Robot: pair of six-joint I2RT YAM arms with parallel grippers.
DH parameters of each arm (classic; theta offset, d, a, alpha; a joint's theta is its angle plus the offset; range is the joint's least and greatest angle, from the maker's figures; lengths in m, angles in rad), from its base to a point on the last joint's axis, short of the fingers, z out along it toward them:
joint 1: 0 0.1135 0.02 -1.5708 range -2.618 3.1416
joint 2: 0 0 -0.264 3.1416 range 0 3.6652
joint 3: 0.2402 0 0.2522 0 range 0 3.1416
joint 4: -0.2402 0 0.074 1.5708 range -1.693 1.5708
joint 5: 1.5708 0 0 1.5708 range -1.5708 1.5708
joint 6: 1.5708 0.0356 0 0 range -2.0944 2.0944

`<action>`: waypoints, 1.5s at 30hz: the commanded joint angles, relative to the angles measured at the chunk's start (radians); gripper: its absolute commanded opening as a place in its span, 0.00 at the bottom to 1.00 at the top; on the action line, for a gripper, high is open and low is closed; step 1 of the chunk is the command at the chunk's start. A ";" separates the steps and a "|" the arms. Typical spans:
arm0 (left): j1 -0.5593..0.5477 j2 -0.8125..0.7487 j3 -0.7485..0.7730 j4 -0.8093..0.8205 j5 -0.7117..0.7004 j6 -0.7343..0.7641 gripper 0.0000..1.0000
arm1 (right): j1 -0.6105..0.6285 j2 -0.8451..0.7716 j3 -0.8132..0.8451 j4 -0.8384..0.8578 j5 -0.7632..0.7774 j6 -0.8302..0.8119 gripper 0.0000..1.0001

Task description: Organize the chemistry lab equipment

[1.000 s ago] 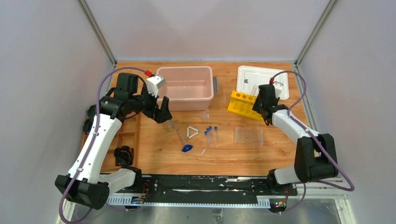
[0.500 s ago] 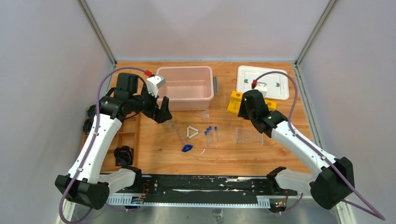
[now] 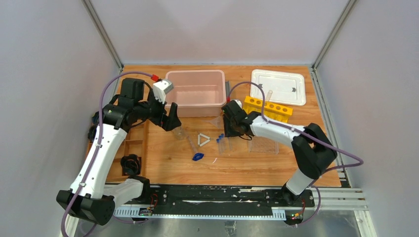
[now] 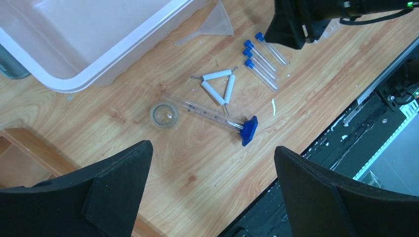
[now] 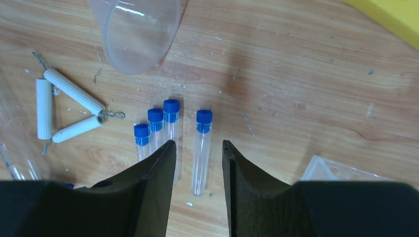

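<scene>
A pink bin [image 3: 196, 93] sits at the back of a wooden table [image 3: 163, 163], seen from above. The lab pieces lie on the wood in front of the bin. A clear funnel [image 3: 214, 121] lies on its side just before the bin's front right corner. Further out from that corner are four small clear tubes [image 5: 171, 123] with blue caps. They lie flat side by side, three close together and one a little apart. Before the middle of the bin's front wall is a white triangle [image 4: 217, 86]. Near the bin's front left corner stands a small clear beaker [image 4: 164, 114]. Beside the beaker, a clear measuring cylinder lies pointing away from the bin and ends at its blue base [image 4: 249, 130]. To the right of the bin are a yellow tube rack [image 3: 267, 108], a white lid [image 3: 278, 86] further back, and a clear tube rack [image 3: 264, 144] nearer the front.

The left claw [image 4: 212, 182] hangs above the table off the bin's front left corner, fingers spread wide, holding nothing. The right claw [image 5: 196, 145] hovers over the tubes. Its fingers are slightly apart, the lone tube shows in the gap, and nothing is clamped.
</scene>
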 commanded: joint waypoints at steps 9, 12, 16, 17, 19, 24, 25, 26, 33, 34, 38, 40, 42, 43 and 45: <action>-0.006 -0.020 -0.004 0.002 0.006 0.013 1.00 | 0.019 0.182 0.085 -0.015 0.006 0.000 0.29; -0.006 -0.014 0.001 0.001 -0.009 0.004 1.00 | 0.019 0.206 0.087 -0.030 0.023 -0.005 0.27; -0.005 -0.013 0.006 0.001 -0.012 0.004 1.00 | 0.019 0.216 0.084 -0.038 0.032 -0.006 0.22; -0.006 -0.012 0.008 0.001 -0.008 0.003 1.00 | 0.019 0.213 0.084 -0.040 0.032 -0.006 0.18; -0.006 -0.014 0.010 0.001 -0.001 0.002 1.00 | 0.019 0.207 0.089 -0.045 0.034 -0.006 0.08; -0.006 -0.023 0.008 0.002 0.032 0.000 1.00 | 0.017 0.115 0.118 -0.080 0.052 0.005 0.00; -0.006 -0.023 0.007 0.002 0.038 -0.001 1.00 | 0.017 0.072 0.124 -0.084 0.052 0.014 0.00; -0.004 -0.024 0.007 0.002 0.048 -0.002 1.00 | 0.018 0.037 0.130 -0.086 0.049 0.022 0.00; -0.005 -0.016 0.032 0.004 0.100 -0.006 1.00 | 0.079 -0.169 0.135 -0.026 0.011 0.123 0.00; -0.004 -0.013 0.036 0.004 0.110 -0.009 1.00 | 0.097 -0.190 0.136 -0.002 0.004 0.136 0.00; -0.005 -0.002 0.032 0.004 0.177 -0.029 1.00 | 0.150 -0.259 0.128 0.152 -0.009 0.193 0.00; -0.005 0.006 0.034 0.003 0.217 -0.040 1.00 | 0.176 -0.262 0.144 0.217 -0.017 0.220 0.00; -0.005 0.016 0.045 0.002 0.259 -0.053 0.98 | 0.204 -0.250 0.178 0.264 -0.019 0.244 0.00; -0.005 0.021 0.051 0.002 0.280 -0.061 0.97 | 0.222 -0.248 0.188 0.297 -0.011 0.247 0.00; -0.004 0.033 0.059 0.002 0.317 -0.083 0.94 | 0.260 -0.241 0.208 0.360 0.023 0.245 0.00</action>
